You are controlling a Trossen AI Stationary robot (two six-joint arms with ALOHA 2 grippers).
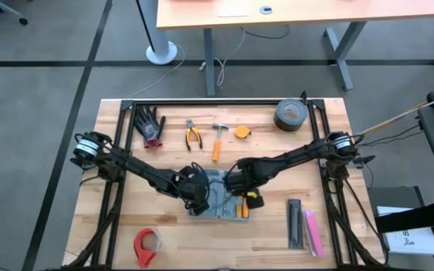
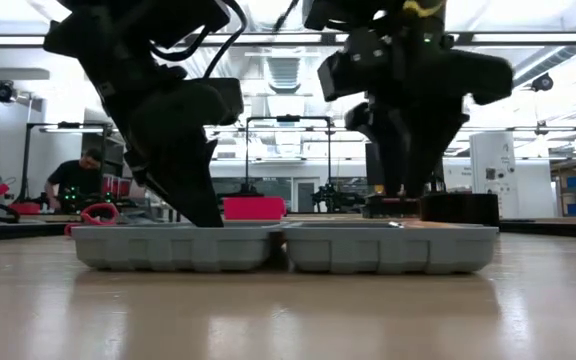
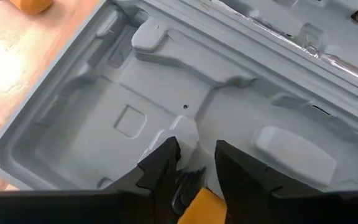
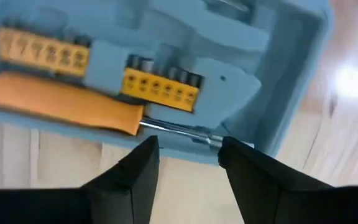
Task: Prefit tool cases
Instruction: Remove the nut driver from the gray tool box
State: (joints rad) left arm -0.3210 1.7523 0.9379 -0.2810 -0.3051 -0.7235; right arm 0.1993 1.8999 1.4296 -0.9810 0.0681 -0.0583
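We're looking down on the wooden table, and right at its middle, toward the near edge, the tool case lies open and flat, both grey halves side by side with their moulded trays facing up. From table height the two halves sit level, edge to edge.

Both arms meet over it. The left arm reaches in from the left side, and the left gripper is down inside the left half of the case; its fingers stand only narrowly apart, pinching a small item with an orange-yellow part and a dark piece between them, just over the tray's recesses. What exactly that item is, we cannot tell.

The right arm comes in from the right, and the right gripper hovers above the right edge of the other half, fingers spread with nothing between them. Just beyond them we see an orange-handled screwdriver seated in its slot, and two yellow bit holders beside it.

Around the case: a roll of grey duct tape at the far right, black gloves far left, then pliers, a hammer and a small yellow tape measure. Near right lie a black bar and a pink bar; near left, a red tape dispenser.
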